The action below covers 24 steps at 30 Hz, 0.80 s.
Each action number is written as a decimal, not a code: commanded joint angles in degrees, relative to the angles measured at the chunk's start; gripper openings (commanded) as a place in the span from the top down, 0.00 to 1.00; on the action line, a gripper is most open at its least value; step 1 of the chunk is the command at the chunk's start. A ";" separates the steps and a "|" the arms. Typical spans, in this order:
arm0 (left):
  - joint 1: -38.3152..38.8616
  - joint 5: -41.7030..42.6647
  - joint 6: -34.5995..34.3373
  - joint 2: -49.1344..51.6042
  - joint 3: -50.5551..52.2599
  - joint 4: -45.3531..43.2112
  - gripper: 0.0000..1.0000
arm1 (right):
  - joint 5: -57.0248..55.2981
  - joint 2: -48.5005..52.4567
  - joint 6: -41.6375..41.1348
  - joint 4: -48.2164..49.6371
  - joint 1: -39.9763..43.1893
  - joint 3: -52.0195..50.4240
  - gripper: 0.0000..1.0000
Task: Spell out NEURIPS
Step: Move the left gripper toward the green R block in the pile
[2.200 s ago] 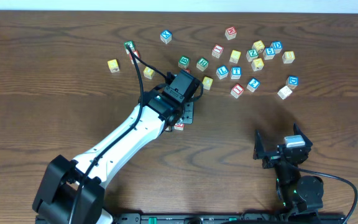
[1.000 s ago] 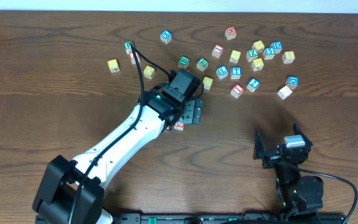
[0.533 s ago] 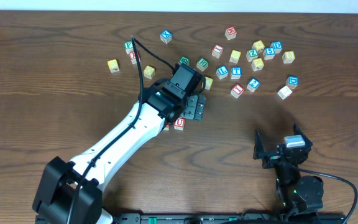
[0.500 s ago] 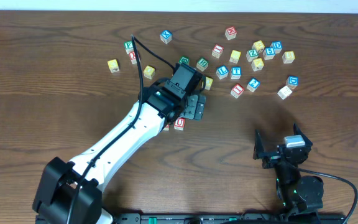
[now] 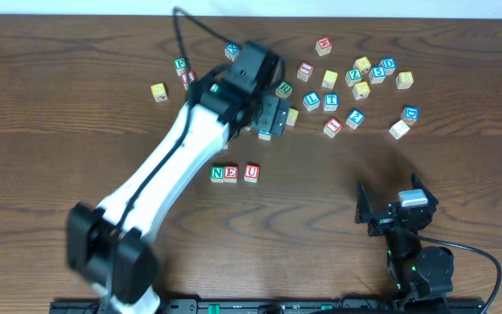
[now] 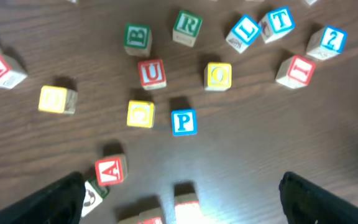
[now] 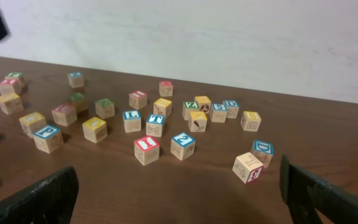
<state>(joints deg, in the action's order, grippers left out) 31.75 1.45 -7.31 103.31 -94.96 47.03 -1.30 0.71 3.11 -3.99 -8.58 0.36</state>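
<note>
Left gripper (image 5: pixel 271 116) is hovering over the scattered blocks at the far middle of the table (image 5: pixel 77 131), fingers (image 6: pixel 61 198) spread wide with nothing between them in the wrist view. Right gripper (image 5: pixel 390 196) is sitting parked at the near right, jaws also spread, holding nothing. N (image 5: pixel 218 174), E (image 5: pixel 231 174) and U (image 5: pixel 251 172) are lying in a row in front of the pile, N and E touching, U just beside with a small gap. By judgement three letters are done and the green R (image 6: pixel 186 26) is next. It is sitting ahead of the fingers at the top of the wrist view. The blue P (image 6: pixel 184 122) and red I (image 6: pixel 296 70) are waiting in the same cluster; the S cannot be picked out. Risks: the green B (image 6: pixel 137 36) is sitting just beside the R in the same colour, so a grab aimed slightly off is likely taking the wrong cube. The loose red U (image 6: pixel 152 72) and yellow O (image 6: pixel 219 75) are lying between fingers and R, so a low approach could be shoving them. The blue L (image 6: pixel 242 33) on the other side is leaving little room for a finger. On placing, crowding the row could be nudging the U out of line.
</note>
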 commanded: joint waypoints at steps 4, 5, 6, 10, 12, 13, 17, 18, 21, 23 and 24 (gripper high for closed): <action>-0.20 0.72 8.90 13.88 -15.10 5.40 0.00 | -0.50 -0.22 -0.74 -0.15 0.44 -0.04 0.01; -0.20 0.72 9.46 15.23 -16.68 5.68 0.00 | -0.50 -0.22 -0.72 -0.15 0.44 -0.04 0.01; -0.20 0.72 10.36 16.74 -18.45 6.08 0.00 | -0.50 -0.22 -0.74 -0.17 0.44 -0.04 0.01; -0.24 0.70 12.74 21.53 -23.61 6.34 0.02 | -0.50 -0.22 -0.72 -0.15 0.44 -0.04 0.01; -0.39 0.70 13.81 23.67 -25.46 6.21 0.02 | -0.50 -0.22 -0.74 -0.17 0.44 -0.04 0.01; -0.48 0.68 14.36 24.41 -26.12 6.19 0.02 | -0.50 -0.22 -0.74 -0.17 0.44 -0.04 0.01; -0.87 0.72 16.90 27.32 -28.17 5.49 0.02 | -0.50 -0.22 -0.74 -0.17 0.44 -0.04 0.01; -0.90 0.72 17.99 27.65 -28.20 5.07 0.02 | -0.50 -0.22 -0.74 -0.17 0.44 -0.04 0.01; -0.87 0.72 22.29 29.03 -28.20 3.17 0.02 | -0.50 -0.22 -0.72 -0.15 0.44 -0.04 0.01; -0.85 0.72 23.41 29.40 -28.20 2.05 0.02 | -0.50 -0.22 -0.74 -0.15 0.44 -0.04 0.01; -0.87 0.72 23.41 29.46 -28.20 1.33 0.02 | -0.50 -0.22 -0.74 -0.17 0.44 -0.04 0.01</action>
<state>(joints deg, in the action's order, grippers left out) 31.18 1.63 12.05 131.87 -121.64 49.47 -1.30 0.71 3.11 -3.99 -8.58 0.36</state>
